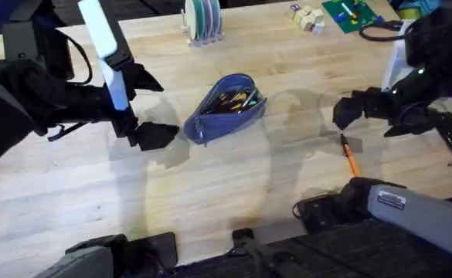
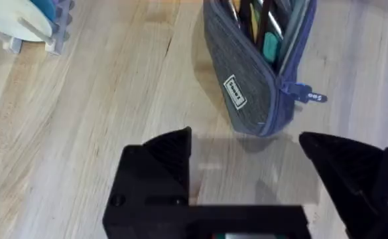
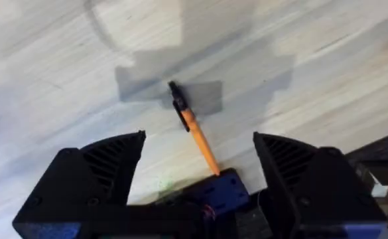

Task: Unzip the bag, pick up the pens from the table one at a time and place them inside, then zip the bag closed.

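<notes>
Your blue-grey bag (image 1: 227, 107) lies near the middle of the pale wooden surface (image 1: 210, 185), its zipper open along the top and several pens (image 1: 237, 99) visible inside. In the left wrist view the bag's open mouth shows dark and teal-tipped pens packed within, a small label on its grey side and the zipper pull hanging at the near end.

Your left gripper (image 1: 150, 108) hangs just beside the bag's zipper-pull end, its black fingers spread wide and holding nothing; the left wrist view shows bare wood between them, with the bag's tip just beyond.

One orange pen (image 1: 350, 155) with a black end lies on the surface well to the right of the bag. Your right gripper (image 1: 348, 110) hovers near that pen, fingers wide apart and empty. In the right wrist view the orange pen (image 3: 195, 130) lies on the wood in the gap between the two fingers, untouched by either.

A rack of coloured discs (image 1: 203, 21) stands at the far edge, behind the bag.
</notes>
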{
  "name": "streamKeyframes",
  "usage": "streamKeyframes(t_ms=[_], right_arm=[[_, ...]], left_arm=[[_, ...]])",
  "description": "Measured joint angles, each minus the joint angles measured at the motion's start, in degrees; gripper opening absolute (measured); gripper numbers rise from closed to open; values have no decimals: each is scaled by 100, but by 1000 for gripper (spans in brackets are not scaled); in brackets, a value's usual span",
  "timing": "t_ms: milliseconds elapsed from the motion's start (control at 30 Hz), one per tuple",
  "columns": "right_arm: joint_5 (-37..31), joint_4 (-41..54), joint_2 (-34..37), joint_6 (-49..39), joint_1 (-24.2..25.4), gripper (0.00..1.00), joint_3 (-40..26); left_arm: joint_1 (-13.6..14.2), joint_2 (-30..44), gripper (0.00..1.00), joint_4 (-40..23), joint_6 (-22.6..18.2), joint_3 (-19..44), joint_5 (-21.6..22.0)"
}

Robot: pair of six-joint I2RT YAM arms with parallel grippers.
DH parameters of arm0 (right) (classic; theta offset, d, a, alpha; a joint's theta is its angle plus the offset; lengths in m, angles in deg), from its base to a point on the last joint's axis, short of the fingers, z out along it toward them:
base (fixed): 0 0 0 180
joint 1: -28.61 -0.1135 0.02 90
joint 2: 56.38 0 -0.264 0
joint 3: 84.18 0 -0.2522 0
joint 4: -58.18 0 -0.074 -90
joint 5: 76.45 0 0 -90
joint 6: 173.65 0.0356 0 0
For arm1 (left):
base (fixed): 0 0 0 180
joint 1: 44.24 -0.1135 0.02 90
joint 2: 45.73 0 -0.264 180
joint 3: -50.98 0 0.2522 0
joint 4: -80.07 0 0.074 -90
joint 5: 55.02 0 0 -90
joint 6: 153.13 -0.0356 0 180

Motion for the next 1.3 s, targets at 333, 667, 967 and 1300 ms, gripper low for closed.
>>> streamKeyframes(t_ms=[333,667,967,1300], right_arm=[[149,-748,0,24,0,998,490],[304,-1323,0,31,0,998,1241],[903,-1357,95,90,-2,998,1247],[820,-1276,610,544,-2,523,1077]], left_arm=[[0,0,993,-2,0,0,-1],[0,0,993,0,0,0,1],[0,0,992,0,0,0,1],[0,0,993,0,0,0,1]])
